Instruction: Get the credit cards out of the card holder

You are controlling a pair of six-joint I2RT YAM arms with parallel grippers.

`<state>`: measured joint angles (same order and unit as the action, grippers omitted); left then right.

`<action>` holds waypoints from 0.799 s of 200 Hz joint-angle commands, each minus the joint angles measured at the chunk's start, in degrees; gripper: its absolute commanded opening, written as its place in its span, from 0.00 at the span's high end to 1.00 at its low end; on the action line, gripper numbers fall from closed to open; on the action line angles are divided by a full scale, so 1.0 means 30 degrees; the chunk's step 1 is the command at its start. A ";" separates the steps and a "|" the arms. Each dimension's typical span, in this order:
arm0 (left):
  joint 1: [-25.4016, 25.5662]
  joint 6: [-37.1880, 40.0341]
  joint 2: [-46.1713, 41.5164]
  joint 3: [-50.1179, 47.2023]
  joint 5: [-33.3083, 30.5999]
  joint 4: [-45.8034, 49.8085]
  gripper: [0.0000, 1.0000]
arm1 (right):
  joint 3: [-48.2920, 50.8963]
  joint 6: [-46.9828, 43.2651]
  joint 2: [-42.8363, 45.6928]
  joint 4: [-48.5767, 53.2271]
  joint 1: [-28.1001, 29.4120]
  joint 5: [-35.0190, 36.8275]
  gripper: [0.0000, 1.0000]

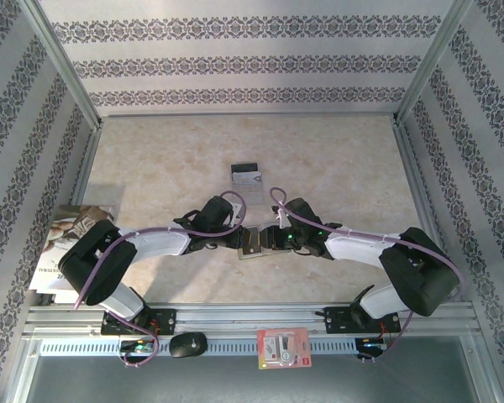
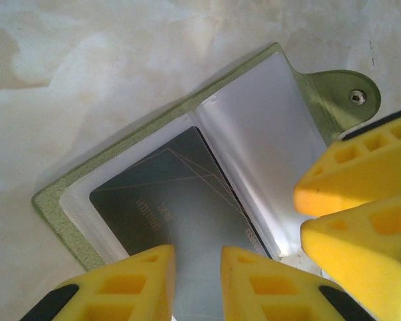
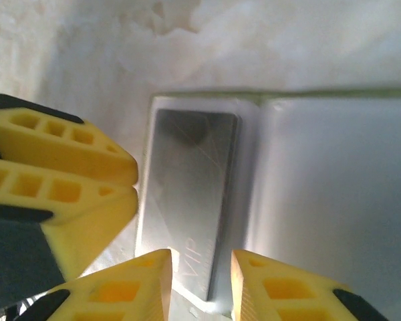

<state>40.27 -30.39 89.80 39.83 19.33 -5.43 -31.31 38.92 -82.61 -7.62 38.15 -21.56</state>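
Note:
The olive-green card holder lies open on the table between my two grippers, its green cover and snap tab showing in the left wrist view. A dark grey credit card sits in its left clear pocket. My left gripper hovers over that card's near end, jaws a little open. My right gripper stands slightly open over the near end of the same card, here silvery and marked VIP, beside the fold. The right pocket looks blank. Two loose credit cards lie farther back.
A red-and-white packet and a black object rest on the front rail. A printed booklet lies at the left edge behind the left arm. Patterned walls enclose the marble-look table on three sides.

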 commanded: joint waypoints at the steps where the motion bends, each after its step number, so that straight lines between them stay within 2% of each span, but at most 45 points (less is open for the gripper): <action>1: -0.0116 0.0022 0.0604 0.0174 -0.0428 -0.0459 0.78 | 0.0184 0.0132 0.0124 0.1320 0.0057 0.1522 0.75; 43: -0.0298 0.0155 0.0927 -0.0076 -0.0475 -0.0106 0.80 | -0.0706 -0.0188 0.0058 0.4274 0.0351 0.4283 0.76; 86: -0.0357 0.0155 0.0557 -0.0519 -0.0550 -0.0387 0.80 | -0.1646 -0.1825 0.2418 0.3983 0.0759 0.4089 0.71; 108: -0.0357 0.0199 0.0533 -0.0541 -0.0538 -0.0529 0.80 | -0.2645 -0.1816 0.2194 0.3668 0.0496 0.2200 0.69; 132: -0.0350 0.0167 0.0658 -0.0600 -0.0528 -0.0707 0.80 | -0.3603 -0.1352 0.0005 0.2850 0.0259 -0.0783 0.69; 160: -0.0357 0.0227 0.0659 -0.0651 -0.0579 -0.0651 0.80 | -0.4080 -0.0616 -0.2170 0.2251 0.0218 -0.1835 0.70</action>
<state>39.99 -30.39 91.96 38.96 18.79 -6.87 -42.78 35.66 -84.58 -0.05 39.48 -21.50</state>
